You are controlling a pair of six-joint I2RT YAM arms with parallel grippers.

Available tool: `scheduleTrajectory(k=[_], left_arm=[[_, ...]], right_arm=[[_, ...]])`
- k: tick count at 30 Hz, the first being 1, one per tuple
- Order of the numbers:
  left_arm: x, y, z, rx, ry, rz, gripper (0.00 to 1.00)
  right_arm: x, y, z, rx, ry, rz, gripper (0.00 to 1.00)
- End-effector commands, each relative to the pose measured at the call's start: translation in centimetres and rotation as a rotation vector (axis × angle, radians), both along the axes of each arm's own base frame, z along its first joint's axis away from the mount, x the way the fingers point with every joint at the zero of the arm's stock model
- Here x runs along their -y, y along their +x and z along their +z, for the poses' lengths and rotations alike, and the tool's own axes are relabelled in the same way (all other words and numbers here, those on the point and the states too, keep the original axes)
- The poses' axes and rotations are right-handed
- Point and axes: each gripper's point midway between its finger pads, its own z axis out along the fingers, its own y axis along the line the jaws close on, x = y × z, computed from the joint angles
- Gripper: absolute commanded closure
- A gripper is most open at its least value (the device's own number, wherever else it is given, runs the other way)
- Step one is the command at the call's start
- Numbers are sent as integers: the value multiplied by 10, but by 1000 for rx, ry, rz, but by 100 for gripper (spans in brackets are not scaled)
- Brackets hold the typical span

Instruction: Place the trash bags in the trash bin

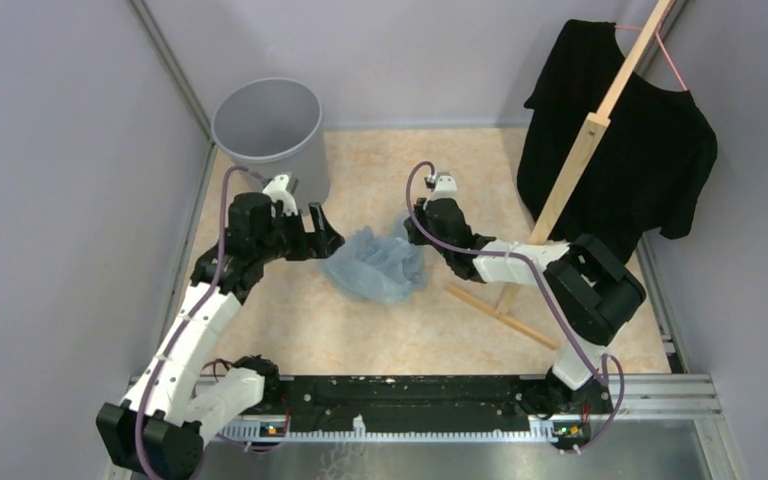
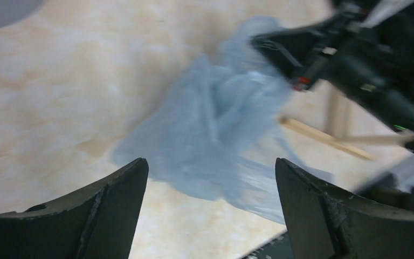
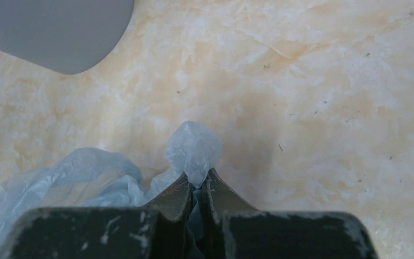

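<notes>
One grey trash bin (image 1: pixel 270 125), upright, mouth up, at the far left corner of the table (image 1: pixel 360 340). One crumpled heap of pale blue trash bags (image 1: pixel 375 265) lying mid-table, apart from the bin; number of bags in the heap impossible to tell. Two arms, two grippers. Left gripper (image 1: pixel 325 232) just left of the heap, between bin and heap, fingers (image 2: pixel 116 199) spread wide, nothing between them, heap lying ahead of them in the wrist view. Right gripper (image 1: pixel 410 228) at the heap's far right edge, fingers (image 3: pixel 175 197) pressed together, pinching one small fold of the film. One black T-shirt (image 1: pixel 640 150) hanging from one wooden stand (image 1: pixel 575 170) at the far right corner.
</notes>
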Motion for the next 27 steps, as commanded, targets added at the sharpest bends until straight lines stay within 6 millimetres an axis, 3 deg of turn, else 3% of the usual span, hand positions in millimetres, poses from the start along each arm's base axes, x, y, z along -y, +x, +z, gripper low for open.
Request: scheduleTrajectory(k=[1, 3, 7, 9, 11, 15, 18, 21, 24, 27], left_arm=[[66, -44, 46, -27, -337, -322, 7], [84, -61, 46, -56, -360, -406, 7], [109, -86, 30, -77, -170, -422, 2], [108, -88, 14, -127, -55, -326, 2], [92, -86, 1, -141, 75, -125, 2], [102, -98, -20, -133, 58, -18, 2], [133, -87, -31, -85, -8, -86, 2], [148, -70, -37, -31, 21, -151, 2], [137, -47, -48, -33, 121, -119, 8], [109, -25, -56, -20, 231, -97, 29]], right_arm=[[6, 5, 37, 92, 53, -25, 100], [7, 5, 39, 100, 58, -28, 100], [7, 3, 43, 112, 69, -19, 100], [7, 3, 44, 117, 74, -20, 100], [8, 3, 45, 120, 76, -19, 100], [10, 3, 46, 128, 69, -26, 99], [11, 2, 47, 136, 69, -24, 98], [11, 0, 48, 148, 74, -14, 96], [11, -2, 50, 163, 77, -3, 96], [10, -4, 54, 187, 84, 17, 93]])
